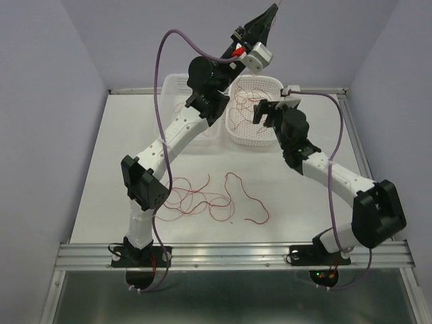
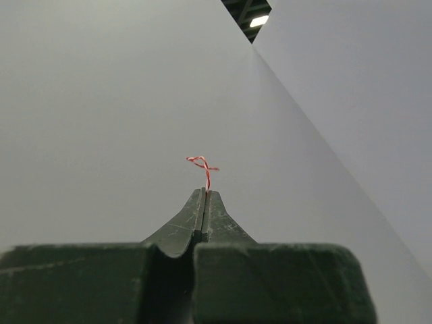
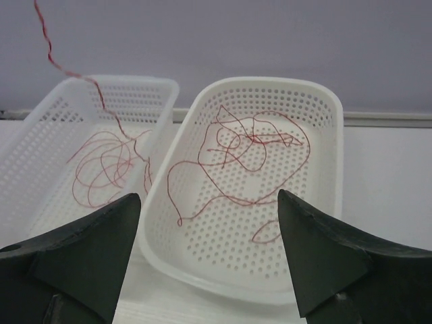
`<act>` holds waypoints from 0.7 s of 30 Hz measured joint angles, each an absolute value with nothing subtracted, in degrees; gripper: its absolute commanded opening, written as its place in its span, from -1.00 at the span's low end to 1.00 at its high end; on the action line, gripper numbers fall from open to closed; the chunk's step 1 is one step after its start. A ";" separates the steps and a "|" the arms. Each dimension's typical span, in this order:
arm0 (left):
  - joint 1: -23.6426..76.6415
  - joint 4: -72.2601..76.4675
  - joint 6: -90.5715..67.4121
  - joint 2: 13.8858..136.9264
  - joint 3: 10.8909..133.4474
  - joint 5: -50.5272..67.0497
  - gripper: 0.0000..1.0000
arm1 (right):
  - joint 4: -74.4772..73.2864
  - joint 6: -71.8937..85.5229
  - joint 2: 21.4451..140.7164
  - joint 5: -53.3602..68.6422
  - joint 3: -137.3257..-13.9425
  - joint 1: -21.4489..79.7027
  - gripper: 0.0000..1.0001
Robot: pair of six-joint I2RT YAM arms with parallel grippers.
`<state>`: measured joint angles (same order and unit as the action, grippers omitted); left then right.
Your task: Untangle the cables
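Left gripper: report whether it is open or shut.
Shut. The left gripper has its jaws pressed flat together, pinching a red cable whose twisted end pokes out past the tips.

My white arms (image 1: 177, 135) carry black joints (image 1: 144, 182), thick purple cables (image 1: 158, 101) looping alongside, and dark green tapered fingers (image 3: 88, 256)

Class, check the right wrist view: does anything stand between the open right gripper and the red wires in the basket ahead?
Nothing visible does. The right gripper faces the wires directly, jaws open; only the near rim of the basket lies lower down between them.
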<state>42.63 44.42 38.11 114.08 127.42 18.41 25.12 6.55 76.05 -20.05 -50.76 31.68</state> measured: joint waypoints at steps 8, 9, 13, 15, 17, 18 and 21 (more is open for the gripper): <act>42.65 44.75 38.92 112.77 123.96 18.39 -1.00 | 34.04 10.98 102.26 4.36 -71.44 22.02 0.82; 42.65 44.80 39.00 112.75 123.66 18.39 -1.00 | 34.76 11.29 105.14 7.01 -73.60 21.76 0.82; 42.65 44.77 39.42 112.75 123.35 18.39 -1.00 | 36.14 12.34 112.01 13.26 -78.81 21.67 0.82; 42.65 44.77 39.64 112.71 123.35 18.39 -1.00 | 36.99 12.49 113.67 15.00 -80.38 21.67 0.76; 42.65 44.77 39.72 112.62 123.35 18.41 -1.00 | 38.22 12.49 115.04 16.38 -82.15 21.67 0.28; 42.65 44.75 39.83 112.53 123.35 18.41 -1.00 | 38.46 12.67 115.50 16.67 -82.91 21.67 0.09; 42.65 44.73 40.03 112.31 123.35 18.44 -1.00 | 40.16 12.86 116.40 17.43 -84.82 21.67 -0.97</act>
